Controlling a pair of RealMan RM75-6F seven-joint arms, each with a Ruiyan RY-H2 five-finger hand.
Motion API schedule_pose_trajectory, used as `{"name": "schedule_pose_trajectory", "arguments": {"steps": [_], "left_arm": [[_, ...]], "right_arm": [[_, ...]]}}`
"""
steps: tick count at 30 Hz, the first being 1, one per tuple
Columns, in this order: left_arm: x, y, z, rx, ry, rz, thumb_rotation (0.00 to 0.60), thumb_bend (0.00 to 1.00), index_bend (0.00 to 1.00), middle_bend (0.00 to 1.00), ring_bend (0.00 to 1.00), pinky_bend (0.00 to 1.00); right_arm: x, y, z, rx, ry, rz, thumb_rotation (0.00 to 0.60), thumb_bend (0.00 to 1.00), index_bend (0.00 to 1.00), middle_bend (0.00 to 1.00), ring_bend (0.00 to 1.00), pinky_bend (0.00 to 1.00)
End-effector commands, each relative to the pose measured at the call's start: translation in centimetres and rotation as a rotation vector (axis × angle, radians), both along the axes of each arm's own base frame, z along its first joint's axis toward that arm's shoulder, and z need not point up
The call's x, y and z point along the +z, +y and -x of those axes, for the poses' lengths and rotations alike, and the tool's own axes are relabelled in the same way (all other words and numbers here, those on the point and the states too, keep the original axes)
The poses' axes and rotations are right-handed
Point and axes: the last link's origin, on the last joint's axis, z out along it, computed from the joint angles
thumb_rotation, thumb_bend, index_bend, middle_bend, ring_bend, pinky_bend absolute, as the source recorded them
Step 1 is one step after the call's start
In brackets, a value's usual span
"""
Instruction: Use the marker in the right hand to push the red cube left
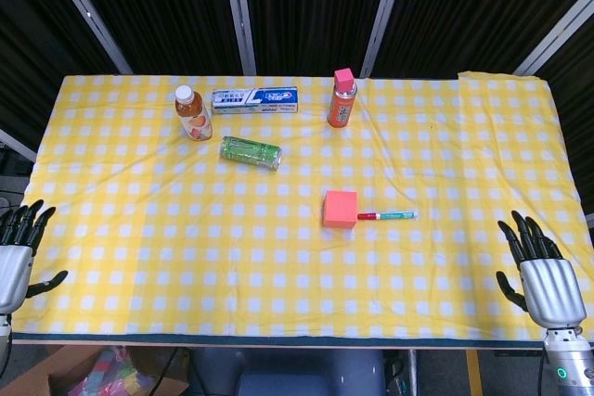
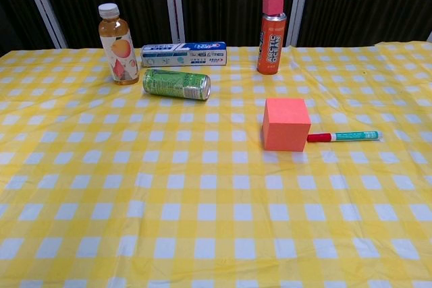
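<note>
Right hand point(image 1: 548, 277): palm down-facing at the near right edge of the table point(image 1: 111, 229), fingers spread apart, holding nothing. Seen in the head view only.

Left hand point(image 1: 17, 246): at the near left edge, partly cut off by the frame; fingers apart, nothing in it.

Marker point(image 2: 344, 136), one: lying flat on the yellow-checked cloth, well apart from the right hand, toward the table's middle. Red cap end points at the cube, green barrel points right.

Red cube point(image 2: 286, 124), one: near the middle of the table, just left of the marker; the cap tip is touching it or very nearly so, which of the two cannot be told. Well apart from both hands.

Other items, far half of the table:
- Juice bottle point(image 2: 116, 44), one, upright, white cap, far left.
- Toothpaste box point(image 2: 183, 53), one, lying lengthwise just right of the bottle.
- Green can point(image 2: 176, 84), one, on its side, in front of the box.
- Orange spray can point(image 2: 271, 34), one, upright, pink cap, beyond the cube.
</note>
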Motion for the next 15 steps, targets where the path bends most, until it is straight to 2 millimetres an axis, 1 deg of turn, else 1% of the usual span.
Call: {"name": "schedule_pose_trajectory", "arguments": {"steps": [1, 10, 15], "left_arm": [[-0.03, -0.02, -0.1, -0.004, 0.005, 0.005, 0.6, 0.0, 0.0, 0.0, 0.0, 0.06], [-0.02, 0.0, -0.2, -0.007, -0.003, 0.008, 0.6, 0.0, 0.0, 0.0, 0.0, 0.06], [-0.06, -0.02, -0.12, 0.002, -0.014, 0.007, 0.6, 0.0, 0.0, 0.0, 0.0, 0.06]], "right_arm": [[-0.02, -0.02, 0.02, -0.007, 0.0, -0.004, 0.6, 0.41, 0.0, 0.03, 0.02, 0.24], [0.01, 0.07, 0.04, -0.016, -0.006, -0.009, 0.6, 0.41, 0.0, 0.03, 0.02, 0.24], [-0.45, -0.07, -0.12, -0.016, -0.007, -0.024, 0.6, 0.41, 0.0, 0.03, 0.02, 0.24]]}}
